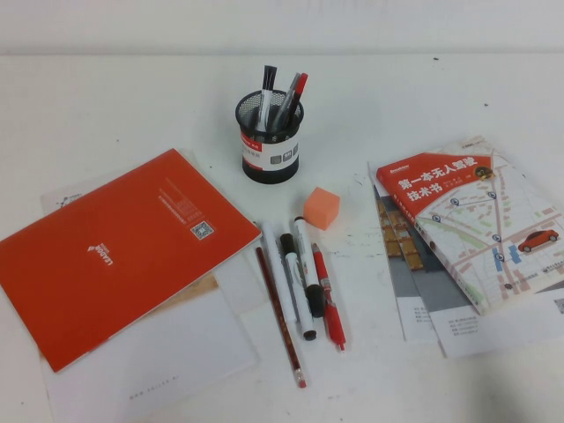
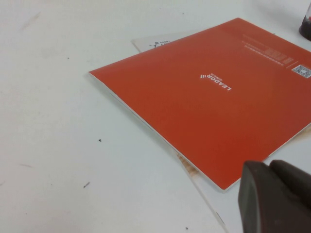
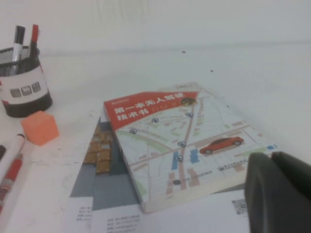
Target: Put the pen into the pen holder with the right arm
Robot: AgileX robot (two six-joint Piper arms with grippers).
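Note:
The pen (image 1: 297, 286), a white marker with black ends, lies among a row of pens at the table's centre front. The black mesh pen holder (image 1: 270, 137) stands behind it with several pens inside; it also shows in the right wrist view (image 3: 24, 90). Neither arm appears in the high view. My right gripper (image 3: 269, 158) is shut and empty, short of the papers and the map-cover book (image 3: 180, 141), far from the pen. My left gripper (image 2: 268, 167) is shut and empty short of the orange notebook (image 2: 214, 92).
Beside the pen lie a second white marker (image 1: 306, 260), a red pen (image 1: 328, 300), a grey ballpoint (image 1: 275, 264) and a dark red pencil (image 1: 280, 317). An orange cube (image 1: 322, 207) sits behind them. The notebook (image 1: 115, 251) and white sheets are left; the book (image 1: 480, 220) is right.

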